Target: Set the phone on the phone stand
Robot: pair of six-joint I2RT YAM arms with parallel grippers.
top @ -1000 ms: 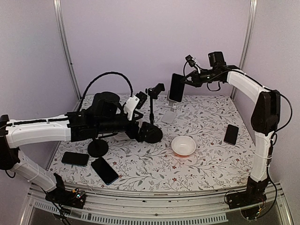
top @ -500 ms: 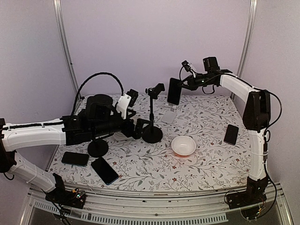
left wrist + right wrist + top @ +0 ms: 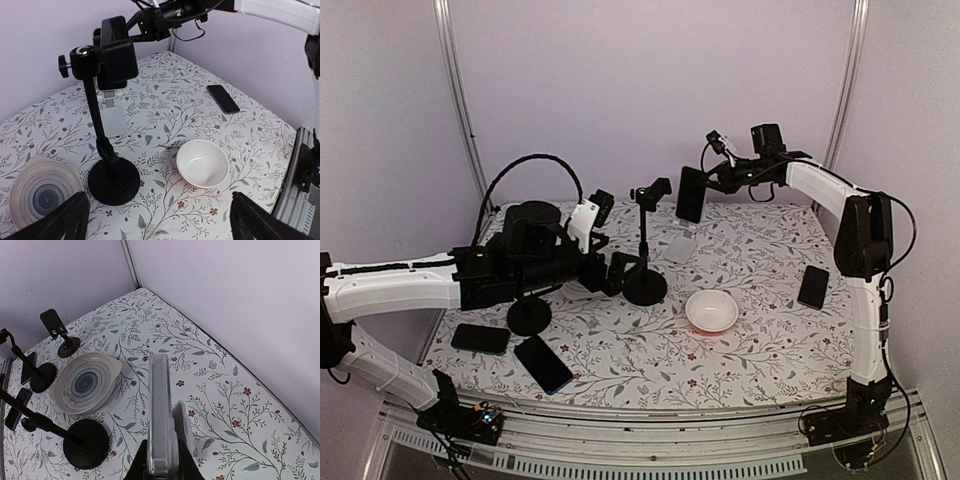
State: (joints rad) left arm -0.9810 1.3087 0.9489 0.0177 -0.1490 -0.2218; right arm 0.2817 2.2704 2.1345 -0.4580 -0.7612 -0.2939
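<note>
My right gripper (image 3: pixel 713 179) is shut on a phone (image 3: pixel 692 193) in a clear case and holds it upright in the air at the back of the table. In the right wrist view the phone (image 3: pixel 159 410) stands edge-on between the fingers of this gripper (image 3: pixel 161 467). The pale phone stand (image 3: pixel 183 429) lies just below it. That stand (image 3: pixel 680 244) sits on the cloth under the phone and also shows in the left wrist view (image 3: pixel 111 107). My left gripper (image 3: pixel 613 268) is open and holds nothing, raised beside a black tripod stand (image 3: pixel 645 284).
The black tripod stand (image 3: pixel 113 177) carries a clamp head (image 3: pixel 116 47). A white bowl (image 3: pixel 711 311) sits mid-table. Spare phones lie at the right (image 3: pixel 813 286) and front left (image 3: pixel 480 338) (image 3: pixel 543 363). A grey swirl plate (image 3: pixel 85 382) and further black stands (image 3: pixel 528 315) occupy the left.
My left gripper has drawn back to the left, off the base of the black tripod stand. My right arm has shifted the held phone slightly left and down.
</note>
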